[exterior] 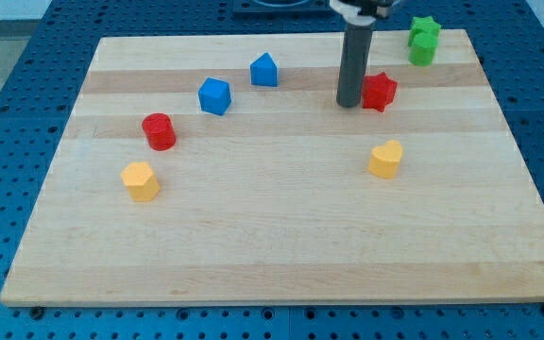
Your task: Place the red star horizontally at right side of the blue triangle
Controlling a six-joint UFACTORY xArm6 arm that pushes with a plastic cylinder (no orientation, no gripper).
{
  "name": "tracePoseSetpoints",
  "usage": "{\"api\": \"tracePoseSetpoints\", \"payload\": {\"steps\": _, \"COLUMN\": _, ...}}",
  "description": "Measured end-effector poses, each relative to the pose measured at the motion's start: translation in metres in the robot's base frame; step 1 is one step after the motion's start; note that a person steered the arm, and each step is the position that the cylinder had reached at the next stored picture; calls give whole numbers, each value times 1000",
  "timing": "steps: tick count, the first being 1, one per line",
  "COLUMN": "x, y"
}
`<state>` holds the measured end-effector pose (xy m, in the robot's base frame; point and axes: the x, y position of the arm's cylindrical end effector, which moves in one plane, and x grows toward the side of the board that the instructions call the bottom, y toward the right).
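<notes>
The red star (380, 92) lies at the view's upper right on the wooden board (281, 236). My tip (349, 104) stands right against the star's left side. The blue triangle-topped block (264, 70) lies further left, near the view's top, with a gap between it and my tip. The rod rises from the tip out of the view's top.
A blue cube (214, 96) lies left of the triangle. A red cylinder (160, 131) and a yellow hexagon (141, 180) are at the view's left. A yellow heart (385, 159) lies below the star. Two green blocks (424, 42) sit at the top right corner.
</notes>
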<state>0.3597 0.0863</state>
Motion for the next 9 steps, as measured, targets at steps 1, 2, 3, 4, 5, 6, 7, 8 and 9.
{"api": "tracePoseSetpoints", "payload": {"steps": 1, "x": 29, "y": 6}}
{"api": "tracePoseSetpoints", "payload": {"steps": 2, "x": 24, "y": 45}}
{"api": "tracePoseSetpoints", "payload": {"steps": 3, "x": -8, "y": 65}}
{"api": "tracePoseSetpoints", "payload": {"steps": 4, "x": -58, "y": 65}}
{"api": "tracePoseSetpoints", "payload": {"steps": 5, "x": -85, "y": 68}}
{"api": "tracePoseSetpoints", "payload": {"steps": 6, "x": -68, "y": 77}}
{"api": "tracePoseSetpoints", "payload": {"steps": 7, "x": -44, "y": 77}}
{"api": "tracePoseSetpoints", "payload": {"steps": 8, "x": -31, "y": 55}}
{"api": "tracePoseSetpoints", "payload": {"steps": 9, "x": -37, "y": 29}}
